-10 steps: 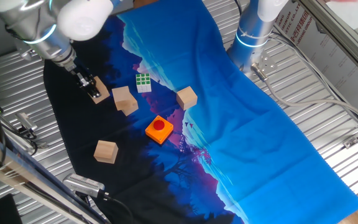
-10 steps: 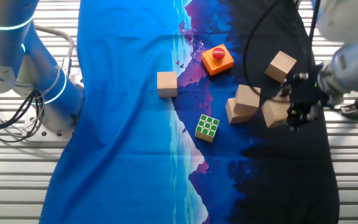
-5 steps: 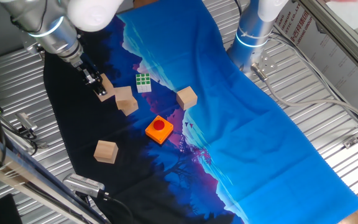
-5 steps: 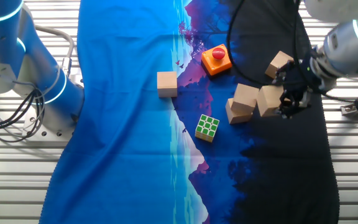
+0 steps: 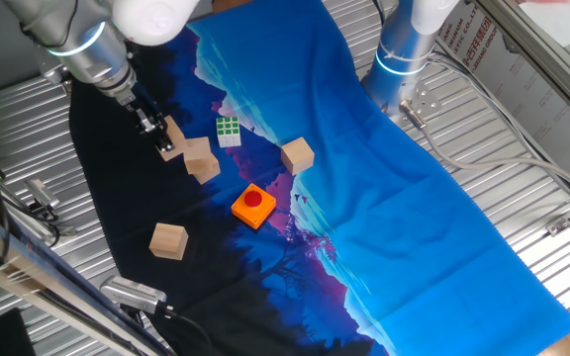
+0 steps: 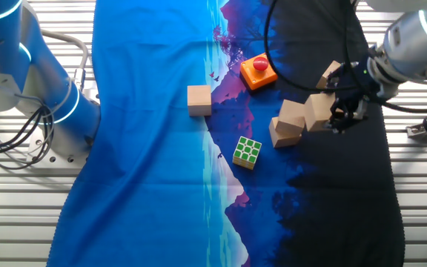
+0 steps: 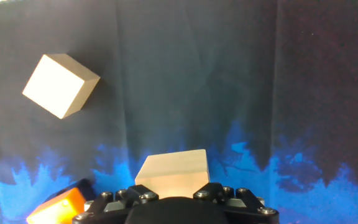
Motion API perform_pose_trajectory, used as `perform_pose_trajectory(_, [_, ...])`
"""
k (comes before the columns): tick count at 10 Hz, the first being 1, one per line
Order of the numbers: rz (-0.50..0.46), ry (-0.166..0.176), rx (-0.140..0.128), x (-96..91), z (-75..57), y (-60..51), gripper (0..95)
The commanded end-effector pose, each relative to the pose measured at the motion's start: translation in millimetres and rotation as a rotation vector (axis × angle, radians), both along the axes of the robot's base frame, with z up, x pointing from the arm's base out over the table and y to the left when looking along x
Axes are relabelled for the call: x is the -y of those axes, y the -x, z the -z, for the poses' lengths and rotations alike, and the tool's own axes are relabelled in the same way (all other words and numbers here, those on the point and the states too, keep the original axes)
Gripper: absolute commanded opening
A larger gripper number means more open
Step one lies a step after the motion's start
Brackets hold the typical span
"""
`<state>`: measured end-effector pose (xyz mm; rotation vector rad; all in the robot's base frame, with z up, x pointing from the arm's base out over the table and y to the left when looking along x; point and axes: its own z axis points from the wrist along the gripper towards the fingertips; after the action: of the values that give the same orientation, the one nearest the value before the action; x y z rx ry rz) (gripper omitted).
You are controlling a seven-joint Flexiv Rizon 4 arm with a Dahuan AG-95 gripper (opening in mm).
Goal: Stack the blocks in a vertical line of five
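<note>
While hovering beside two-block stack (image 6: 288, 124), pincer (image 6: 337, 111) clamped on block (image 6: 318, 112) — lifted off cloth.

You have a ribbed metal table (image 5: 522, 247) under everything — its grooved silver slats show on both sides of the cloth (image 5: 364, 198). That cloth is draped across it, bright blue fading through purple into black, printed with dark tree shapes. Grey cables (image 5: 493, 163) trail over the bare slats, and the light is even — no hard shadows.
</note>
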<state>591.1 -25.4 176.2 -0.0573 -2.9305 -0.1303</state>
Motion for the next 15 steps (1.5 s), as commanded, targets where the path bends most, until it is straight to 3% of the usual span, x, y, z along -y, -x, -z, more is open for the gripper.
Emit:
perform_pose_trajectory(1, [0.009,0.002,0.003,-5.2,-4.0,5.6,0.0])
perform_pose_trajectory(9, [0.038,-0.011,-0.003,-16.4,-7.4,16.8,0.0])
perform_pose_trajectory(12, [0.045,-0.010,0.000,-21.6,-2.4,26.9,0.0])
perform_pose_trajectory(15, [0.041,-0.012,0.005,-13.2,3.1,40.2,0.0])
